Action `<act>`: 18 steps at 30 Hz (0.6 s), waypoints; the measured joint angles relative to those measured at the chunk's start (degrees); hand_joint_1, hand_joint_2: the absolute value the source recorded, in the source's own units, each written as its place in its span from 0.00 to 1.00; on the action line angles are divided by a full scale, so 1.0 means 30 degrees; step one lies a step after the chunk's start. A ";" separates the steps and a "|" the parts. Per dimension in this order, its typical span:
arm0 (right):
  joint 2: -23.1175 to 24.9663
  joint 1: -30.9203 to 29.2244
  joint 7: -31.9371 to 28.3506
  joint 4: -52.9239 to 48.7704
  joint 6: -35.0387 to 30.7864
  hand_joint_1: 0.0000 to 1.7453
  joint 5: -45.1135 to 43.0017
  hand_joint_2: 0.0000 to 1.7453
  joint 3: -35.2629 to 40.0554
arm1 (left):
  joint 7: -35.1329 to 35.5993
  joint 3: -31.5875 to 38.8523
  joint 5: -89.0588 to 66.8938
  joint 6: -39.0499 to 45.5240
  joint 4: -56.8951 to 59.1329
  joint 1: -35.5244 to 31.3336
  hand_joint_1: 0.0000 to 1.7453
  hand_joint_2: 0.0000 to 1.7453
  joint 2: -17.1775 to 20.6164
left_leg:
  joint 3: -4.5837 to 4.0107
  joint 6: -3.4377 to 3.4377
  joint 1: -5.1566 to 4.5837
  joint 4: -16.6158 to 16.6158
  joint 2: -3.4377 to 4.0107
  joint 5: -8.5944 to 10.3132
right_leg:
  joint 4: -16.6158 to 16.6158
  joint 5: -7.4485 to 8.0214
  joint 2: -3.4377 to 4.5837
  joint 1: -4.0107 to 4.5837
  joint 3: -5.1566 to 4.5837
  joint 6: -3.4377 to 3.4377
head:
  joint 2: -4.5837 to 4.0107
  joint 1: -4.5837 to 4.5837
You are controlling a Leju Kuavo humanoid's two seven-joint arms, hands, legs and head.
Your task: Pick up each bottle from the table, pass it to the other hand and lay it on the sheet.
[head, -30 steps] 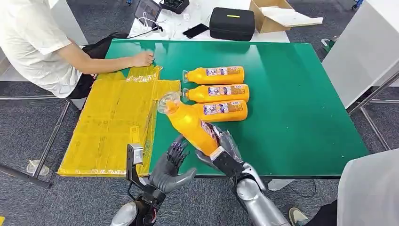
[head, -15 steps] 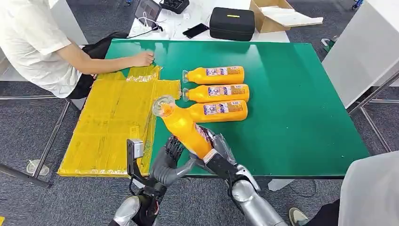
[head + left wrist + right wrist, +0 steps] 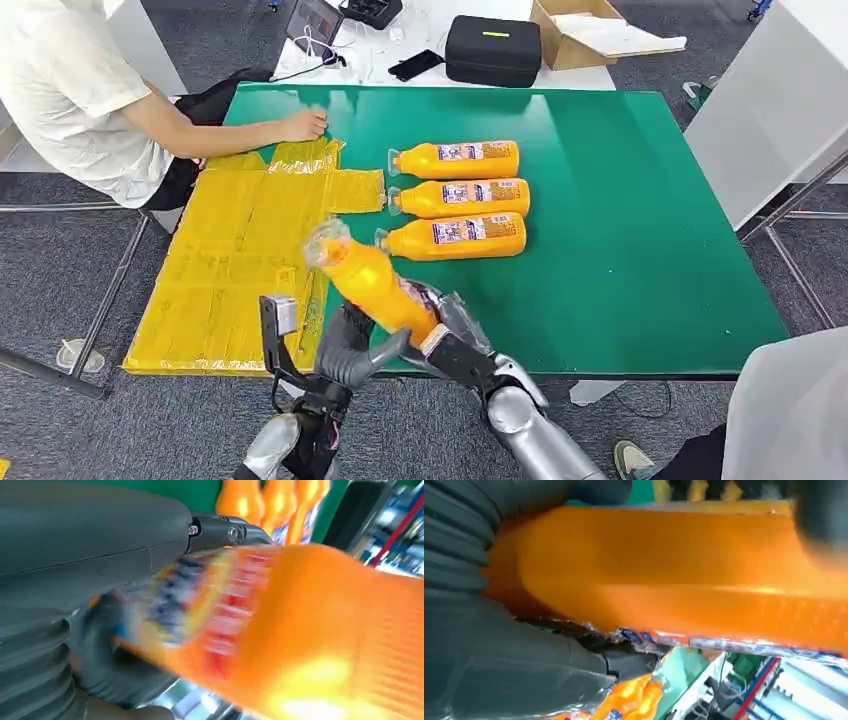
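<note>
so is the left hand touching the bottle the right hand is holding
Touching. The left wrist view shows the left hand with thumb and fingers open against the bottle; the head view shows it pressed under the bottle beside the right hand.

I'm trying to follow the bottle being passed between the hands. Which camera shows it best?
The head view: the held orange bottle is seen whole, cap to base, between the right hand and left hand. The left wrist view gives a blurred close-up of its label; the right wrist view, just its side.
</note>
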 measured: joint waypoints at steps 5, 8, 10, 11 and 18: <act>-0.0102 0.0100 0.0153 -0.0015 -0.0066 1.00 0.0343 1.00 0.0446 | 0.0036 0.0343 0.0423 0.0300 -0.0248 -0.0115 0.00 1.00 -0.0160 | -0.0001 0.0000 0.0000 0.0000 0.0000 -0.0001 | 0.0000 -0.0001 0.0000 -0.0001 0.0000 0.0000 | 0.0000 0.0000; -0.0204 0.0059 0.0277 -0.0022 -0.0160 1.00 0.0845 1.00 0.0796 | -0.0103 0.0482 0.0488 0.0790 -0.0248 -0.0187 0.00 1.00 -0.0321 | -0.0002 0.0000 -0.0001 0.0000 0.0001 -0.0001 | 0.0000 0.0000 0.0001 -0.0002 0.0000 0.0001 | 0.0000 -0.0007; -0.0241 0.0054 0.0372 -0.0022 -0.0197 1.00 0.0984 1.00 0.1029 | -0.0365 0.0598 0.0415 0.1183 -0.0248 -0.0265 0.00 1.00 -0.0408 | -0.0002 0.0001 -0.0001 0.0000 0.0001 0.0000 | -0.0001 0.0000 0.0001 -0.0001 0.0000 0.0001 | 0.0000 0.0000; -0.0255 0.0057 0.0401 -0.0029 -0.0211 1.00 0.1019 1.00 0.1138 | -0.0452 0.0641 0.0430 0.1348 -0.0248 -0.0295 0.00 1.00 -0.0452 | -0.0001 0.0001 -0.0001 0.0000 -0.0001 0.0000 | -0.0001 0.0000 -0.0001 -0.0001 0.0001 0.0001 | 0.0007 0.0000; -0.0306 -0.0007 0.0605 -0.0015 -0.0240 1.00 0.0962 1.00 0.1625 | -0.0358 0.0795 0.1093 0.1860 -0.0415 -0.0325 0.00 1.00 -0.0656 | -0.0003 0.0000 0.0000 0.0000 0.0000 0.0000 | 0.0000 0.0000 -0.0001 0.0000 0.0001 0.0000 | 0.0000 0.0007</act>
